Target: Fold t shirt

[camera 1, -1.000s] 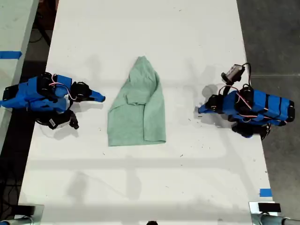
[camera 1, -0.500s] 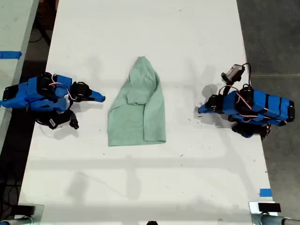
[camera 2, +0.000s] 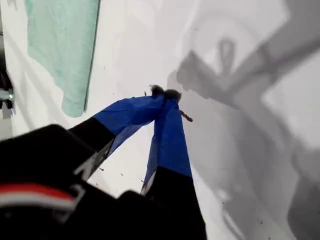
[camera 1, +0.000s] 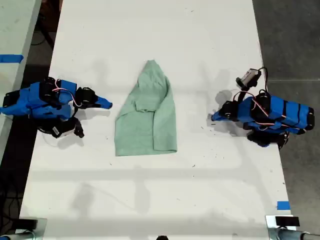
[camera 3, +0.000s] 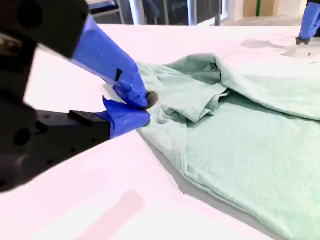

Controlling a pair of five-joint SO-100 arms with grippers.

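The pale mint-green fabric t shirt (camera 1: 146, 114) is laid folded on the white counter (camera 1: 150, 30), between my first hand (camera 2: 166, 93) and my second hand (camera 3: 145, 107); both are closed and empty, seemingly parked clear.

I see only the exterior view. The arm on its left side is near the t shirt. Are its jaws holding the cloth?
Observer: No. The second wrist view shows my second gripper shut with no cloth between its jaws, its tips beside the t shirt edge.
Operator: And the other arm, is it open?
Observer: No. The first wrist view shows my first gripper shut as well, over bare table, apart from the t shirt.
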